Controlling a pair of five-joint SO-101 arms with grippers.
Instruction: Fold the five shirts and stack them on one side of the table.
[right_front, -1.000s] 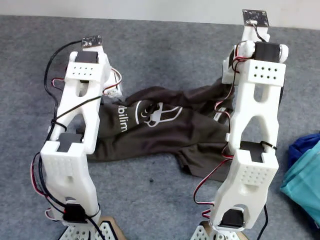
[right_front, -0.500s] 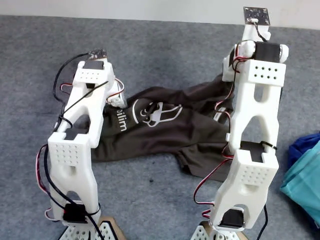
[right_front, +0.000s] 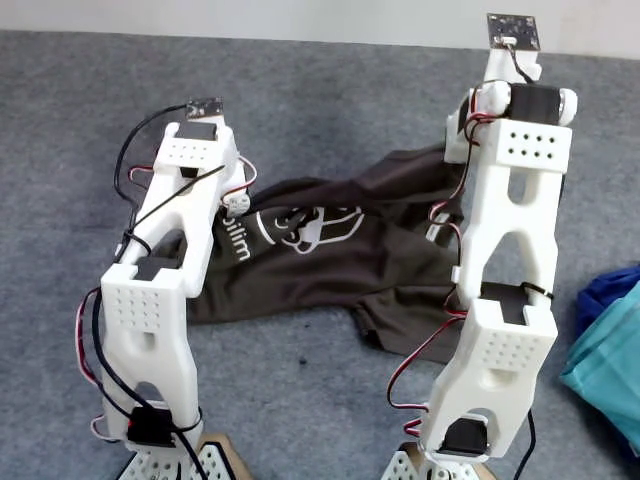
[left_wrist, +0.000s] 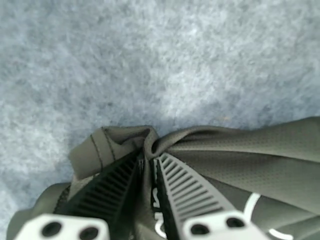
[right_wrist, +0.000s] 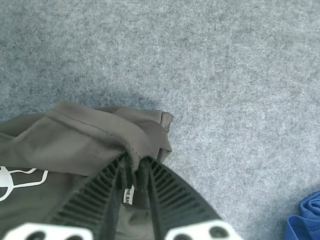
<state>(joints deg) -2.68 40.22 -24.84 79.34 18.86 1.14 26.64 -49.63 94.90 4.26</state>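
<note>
A dark shirt lies rumpled on the grey desk. The left fingers are closed on a bunched fold at one end of it, and the right fingers are closed on the opposite corner. Blue and teal shirts are heaped well apart from it.

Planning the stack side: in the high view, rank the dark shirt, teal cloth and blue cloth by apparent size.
1. dark shirt
2. teal cloth
3. blue cloth
Both cloths run off the edge, so their order is unsure.
</note>
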